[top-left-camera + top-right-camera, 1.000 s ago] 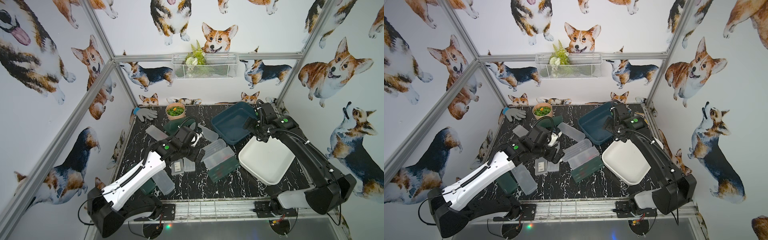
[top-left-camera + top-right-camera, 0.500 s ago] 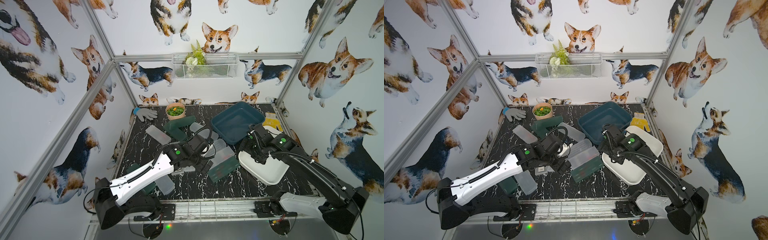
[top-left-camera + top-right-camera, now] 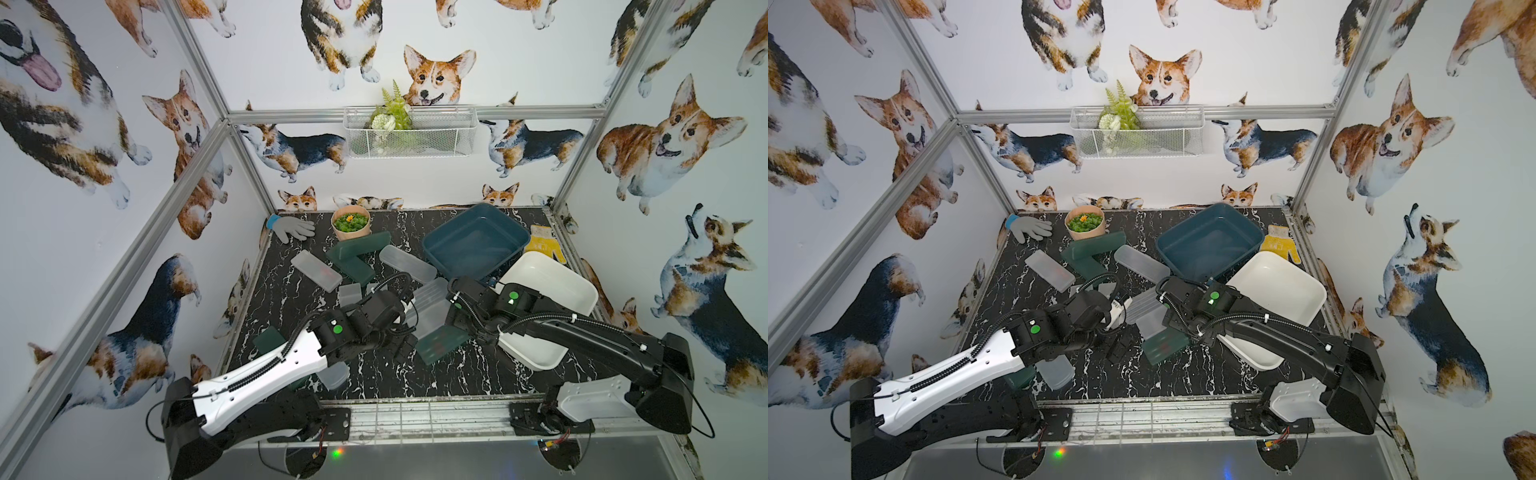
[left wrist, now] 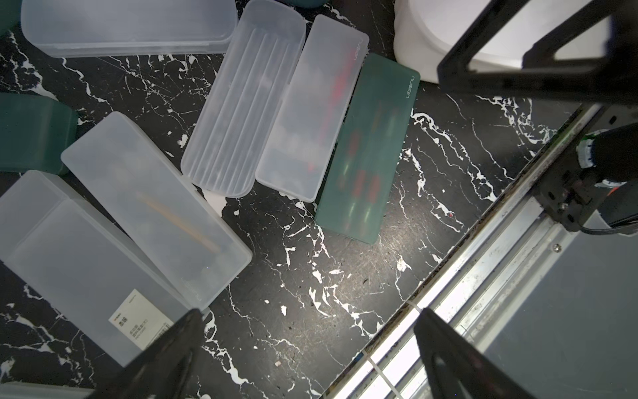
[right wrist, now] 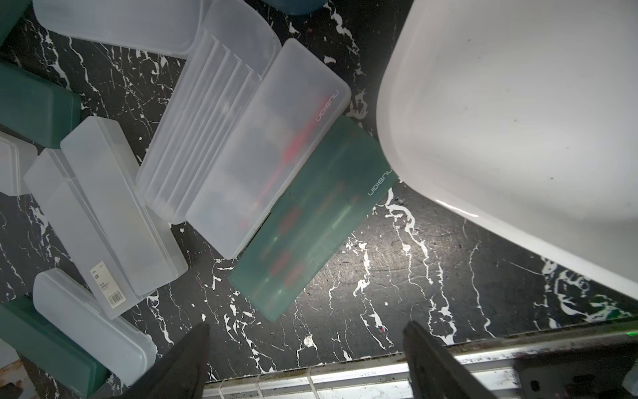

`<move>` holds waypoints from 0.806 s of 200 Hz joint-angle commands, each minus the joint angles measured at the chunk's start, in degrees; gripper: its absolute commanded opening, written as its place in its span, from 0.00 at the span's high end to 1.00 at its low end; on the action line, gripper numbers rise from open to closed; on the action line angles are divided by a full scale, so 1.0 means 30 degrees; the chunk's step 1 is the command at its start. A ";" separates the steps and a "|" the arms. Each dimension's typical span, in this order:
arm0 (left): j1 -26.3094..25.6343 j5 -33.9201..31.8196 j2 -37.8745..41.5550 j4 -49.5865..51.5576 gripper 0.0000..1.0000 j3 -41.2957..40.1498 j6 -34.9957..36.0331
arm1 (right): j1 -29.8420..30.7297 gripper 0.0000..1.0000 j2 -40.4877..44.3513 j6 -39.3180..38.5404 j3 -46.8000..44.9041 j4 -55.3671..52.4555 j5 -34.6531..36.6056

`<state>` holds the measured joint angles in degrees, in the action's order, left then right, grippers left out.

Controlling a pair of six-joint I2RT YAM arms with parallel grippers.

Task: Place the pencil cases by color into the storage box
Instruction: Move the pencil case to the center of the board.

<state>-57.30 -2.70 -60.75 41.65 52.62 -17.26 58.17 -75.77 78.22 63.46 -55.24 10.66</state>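
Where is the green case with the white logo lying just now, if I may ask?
The green case lies flat at the table's front centre in both top views, long side against a frosted case, logo end by the white bin.

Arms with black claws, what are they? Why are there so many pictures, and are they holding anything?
They are robot arms, a left arm and a right arm, at a black marble table. Two pictures look down from a camera above; two come from little cameras on the arms' wrists. On the table lie frosted white pencil cases and dark green pencil cases, plus a blue tub, a white tub, a grey glove, a yellow glove and a plant pot. The left gripper and the right gripper are both open, holding nothing.
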 commanded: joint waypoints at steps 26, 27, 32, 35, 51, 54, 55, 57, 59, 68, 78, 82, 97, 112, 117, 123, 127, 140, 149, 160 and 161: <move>-0.0209 0.0074 0.0726 -0.0348 0.02 -0.0633 -0.0928 | 0.0849 0.12 -0.0969 0.4913 -0.1282 0.2011 -0.0225; -0.0238 0.0076 0.0733 -0.0348 0.02 -0.0649 -0.0928 | 0.0851 0.12 -0.1011 0.4919 -0.1286 0.2024 -0.0218; -0.0259 0.0079 0.0829 -0.0320 0.02 -0.0690 -0.0943 | 0.0879 0.12 -0.1162 0.4986 -0.1289 0.2086 -0.0243; -0.0239 0.0036 0.0860 -0.0319 0.02 -0.0720 -0.0955 | 0.0897 0.12 -0.1279 0.4998 -0.1279 0.2131 -0.0285; -0.0250 0.0048 0.1071 -0.0289 0.02 -0.0811 -0.0967 | 0.0970 0.12 -0.1917 0.5284 -0.1405 0.2580 -0.0387; -0.0268 0.0075 0.1088 -0.0289 0.02 -0.0834 -0.0980 | 0.0981 0.12 -0.2018 0.5380 -0.1426 0.2614 -0.0377; -0.0267 0.0077 0.1104 -0.0289 0.02 -0.0837 -0.0983 | 0.0976 0.12 -0.2063 0.5401 -0.1446 0.2634 -0.0382; -0.0288 0.0079 0.1108 -0.0289 0.02 -0.0840 -0.0986 | 0.0987 0.12 -0.2155 0.5439 -0.1476 0.2648 -0.0386; -0.0293 0.0072 0.1124 -0.0289 0.02 -0.0841 -0.1001 | 0.0997 0.12 -0.2215 0.5529 -0.1469 0.2674 -0.0402; -0.0293 0.0083 0.1181 -0.0263 0.02 -0.0855 -0.0993 | 0.0988 0.12 -0.2494 0.5733 -0.1620 0.2862 -0.0473; -0.0326 0.0109 0.1242 -0.0231 0.02 -0.0841 -0.1058 | 0.0996 0.12 -0.2711 0.5886 -0.1764 0.3140 -0.0511; -0.0348 0.0090 0.1307 -0.0230 0.02 -0.0841 -0.1073 | 0.0990 0.12 -0.2814 0.5979 -0.1811 0.3190 -0.0505; -0.0384 0.0030 0.1440 -0.0201 0.02 -0.0889 -0.1165 | 0.0996 0.12 -0.3171 0.6223 -0.2008 0.3460 -0.0469; -0.0468 -0.0037 0.1588 -0.0143 0.02 -0.0943 -0.1220 | 0.0999 0.12 -0.3518 0.6440 -0.2267 0.4025 -0.0541; -0.0489 -0.0038 0.1643 -0.0115 0.02 -0.0958 -0.1231 | 0.0978 0.12 -0.3636 0.6527 -0.2319 0.4127 -0.0571; -0.0498 -0.0066 0.1727 -0.0086 0.02 -0.0958 -0.1277 | 0.0971 0.12 -0.3774 0.6592 -0.2373 0.4197 -0.0619; -0.0507 -0.0067 0.1756 -0.0058 0.02 -0.0976 -0.1281 | 0.0956 0.12 -0.3841 0.6594 -0.2396 0.4220 -0.0620; -0.0558 -0.0097 0.1892 0.0018 0.02 -0.0958 -0.1334 | 0.0885 0.12 -0.4032 0.6639 -0.2502 0.4332 -0.0679; -0.0585 -0.0154 0.1956 0.0077 0.02 -0.0958 -0.1343 | 0.0782 0.12 -0.4125 0.6679 -0.2688 0.4535 -0.0841; -0.0629 -0.0188 0.2049 0.0121 0.02 -0.0987 -0.1362 | 0.0685 0.11 -0.4158 0.6781 -0.2879 0.4795 -0.0914; -0.0623 -0.0186 0.2068 0.0121 0.02 -0.0987 -0.1365 | 0.0682 0.11 -0.4158 0.6790 -0.2891 0.4808 -0.0915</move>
<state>-58.89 -2.70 -55.31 41.47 49.82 -20.36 60.82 -87.64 85.93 56.03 -43.09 8.99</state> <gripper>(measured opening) 0.980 0.883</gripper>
